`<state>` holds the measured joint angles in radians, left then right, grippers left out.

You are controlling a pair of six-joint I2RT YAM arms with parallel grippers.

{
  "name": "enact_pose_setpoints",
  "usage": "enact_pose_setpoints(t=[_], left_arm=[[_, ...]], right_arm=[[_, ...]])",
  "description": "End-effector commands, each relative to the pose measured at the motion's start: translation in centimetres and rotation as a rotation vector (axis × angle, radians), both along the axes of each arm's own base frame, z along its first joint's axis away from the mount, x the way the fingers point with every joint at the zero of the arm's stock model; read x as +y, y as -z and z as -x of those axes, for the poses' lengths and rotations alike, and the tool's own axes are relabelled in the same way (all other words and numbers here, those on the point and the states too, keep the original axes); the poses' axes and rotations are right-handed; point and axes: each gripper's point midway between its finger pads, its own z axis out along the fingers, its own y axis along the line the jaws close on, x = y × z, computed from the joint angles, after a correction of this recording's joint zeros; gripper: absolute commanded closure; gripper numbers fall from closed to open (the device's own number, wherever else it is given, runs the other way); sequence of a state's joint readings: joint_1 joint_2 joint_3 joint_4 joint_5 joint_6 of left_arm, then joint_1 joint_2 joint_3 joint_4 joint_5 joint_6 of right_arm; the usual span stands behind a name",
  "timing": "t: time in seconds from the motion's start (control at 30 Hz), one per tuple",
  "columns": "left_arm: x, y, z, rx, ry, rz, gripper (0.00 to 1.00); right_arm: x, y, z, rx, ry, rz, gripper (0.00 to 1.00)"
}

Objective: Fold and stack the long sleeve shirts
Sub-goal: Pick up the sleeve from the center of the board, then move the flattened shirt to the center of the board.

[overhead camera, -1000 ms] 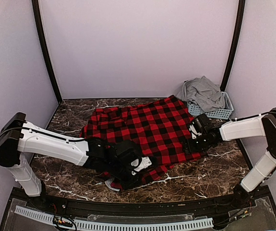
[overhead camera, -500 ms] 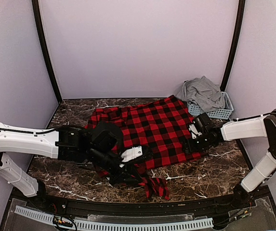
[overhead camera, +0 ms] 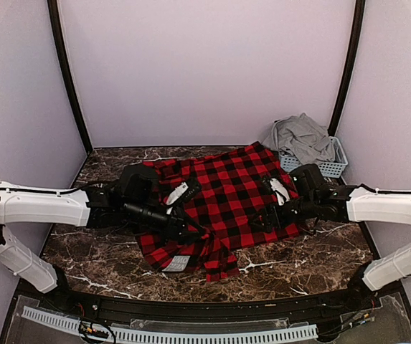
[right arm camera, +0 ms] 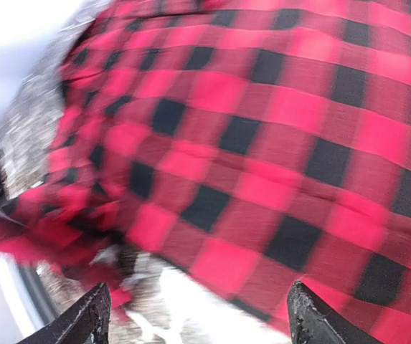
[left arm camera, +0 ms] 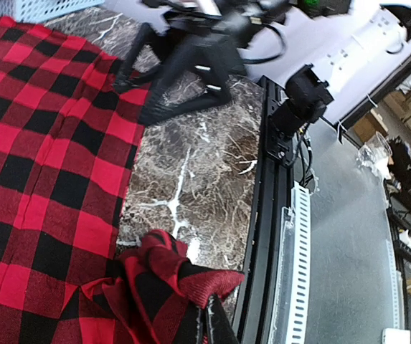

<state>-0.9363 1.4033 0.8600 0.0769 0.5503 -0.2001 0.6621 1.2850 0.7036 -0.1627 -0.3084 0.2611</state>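
Red-and-black check shirt (overhead camera: 234, 188) lies spread across the middle of the dark marble table (overhead camera: 302, 264). Its near edge is bunched into folds, with a sleeve end trailing toward the near side. The left gripper (overhead camera: 191, 229) reaches in from the left, low over that near part. In the left wrist view its fingers (left arm camera: 209, 324) are pinched together on a gathered fold of the checked cloth. The right gripper (overhead camera: 261, 216) comes in from the right above the shirt's right half, jaws spread wide with nothing between them. A grey shirt (overhead camera: 302, 136) is heaped in the pale blue basket (overhead camera: 332, 169) at the far right corner.
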Motion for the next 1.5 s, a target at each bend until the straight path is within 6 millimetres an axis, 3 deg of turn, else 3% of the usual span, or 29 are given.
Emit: enact_pose_setpoints(t=[0.0,0.13,0.3,0.6,0.83,1.17,1.33,1.47], left_arm=[[-0.8,0.9,-1.5,0.102,-0.017,0.051,1.0],[-1.0,2.1,-2.9,0.165,-0.036,0.051,1.0],[-0.7,3.3,-4.0,0.233,-0.07,0.045,1.0],[2.2,4.1,-6.2,0.291,-0.23,0.055,1.0],[5.6,2.6,-8.3,0.255,-0.393,0.126,1.0],[11.5,-0.2,-14.1,0.141,-0.642,0.205,1.0],[11.9,-1.4,-16.8,0.076,-0.659,0.2,1.0],[11.9,-1.6,-18.8,0.058,-0.657,0.18,1.0]], right_arm=[[3.3,-0.9,2.9,-0.016,-0.142,-0.098,0.17],[5.0,0.1,4.3,-0.006,-0.201,-0.116,0.08],[6.5,2.7,5.2,0.034,-0.229,-0.08,0.03],[6.6,5.8,6.1,0.081,-0.231,0.007,0.03],[6.6,5.5,5.6,0.067,-0.213,0.019,0.03],[5.9,6.0,4.3,0.047,-0.142,0.081,0.03],[4.3,6.8,3.1,0.057,-0.061,0.168,0.03],[1.9,6.1,0.9,0.025,0.053,0.237,0.03]])
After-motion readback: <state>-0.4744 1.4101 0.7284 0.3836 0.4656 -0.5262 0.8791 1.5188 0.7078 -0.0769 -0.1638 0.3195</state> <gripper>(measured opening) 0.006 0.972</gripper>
